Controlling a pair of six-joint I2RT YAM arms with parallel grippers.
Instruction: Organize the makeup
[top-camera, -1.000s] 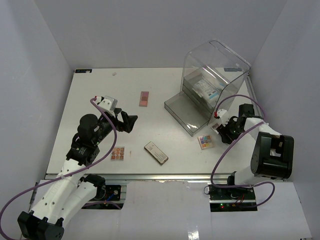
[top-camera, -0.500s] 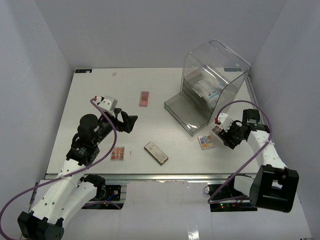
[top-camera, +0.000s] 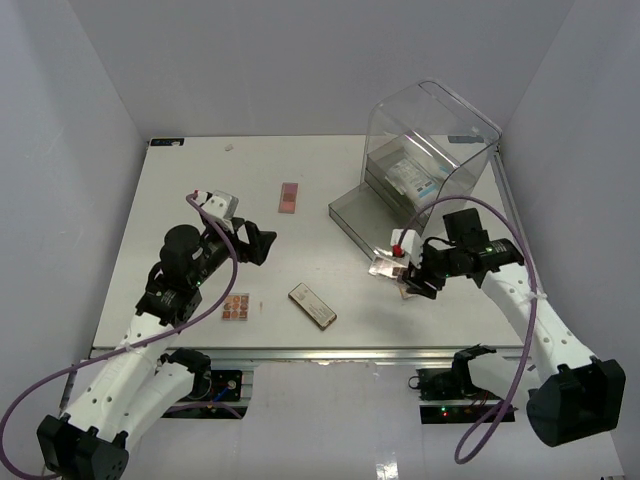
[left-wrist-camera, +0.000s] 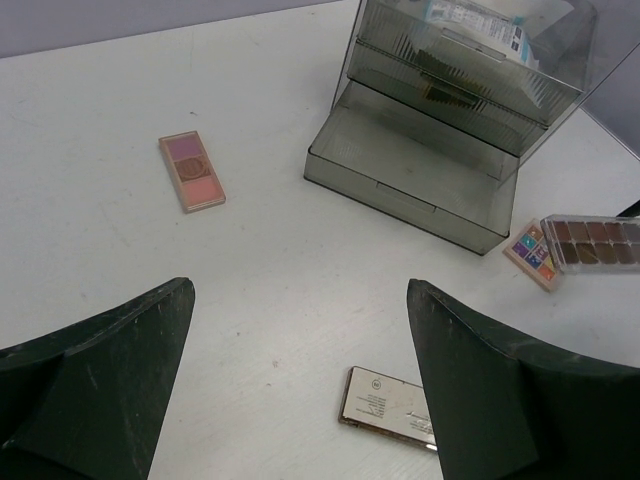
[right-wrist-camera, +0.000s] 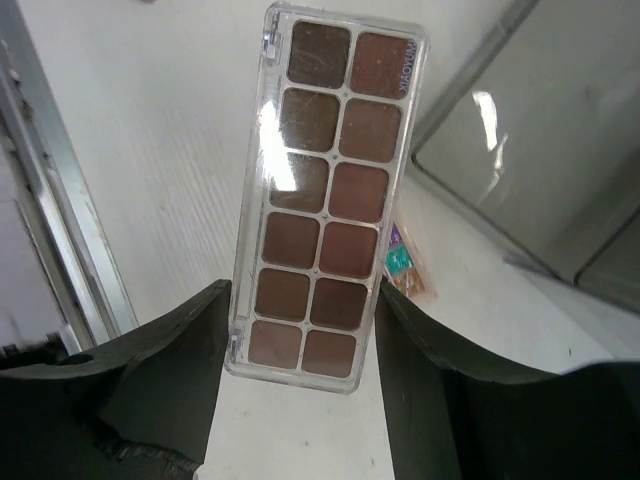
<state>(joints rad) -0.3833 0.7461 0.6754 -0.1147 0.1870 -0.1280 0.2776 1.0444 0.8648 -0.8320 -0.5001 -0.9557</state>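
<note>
Scanning from your left, you find a small square palette lying loose near the front edge of the table. The left gripper hovers just beyond it, jaws spread wide and holding nothing. Next come the pink blush palette, farther back, and the long whitish compact near the front, both untouched on the table.

Right of these stands the clear acrylic drawer box with its bottom drawer pulled out. No makeup shows in that drawer. A white packet with blue print already sits in an upper tier.

The right gripper is clamped on the short end of a clear-cased brown eyeshadow palette. It holds the palette above the table, just in front of the open drawer. A little multicolour palette lies on the table beneath it.

By my judgement you are early in the task. No piece is stowed and 1 is in the grip and heading for the drawer. 4 pieces are left to collect from the table, and the drawer is not yet closed.
</note>
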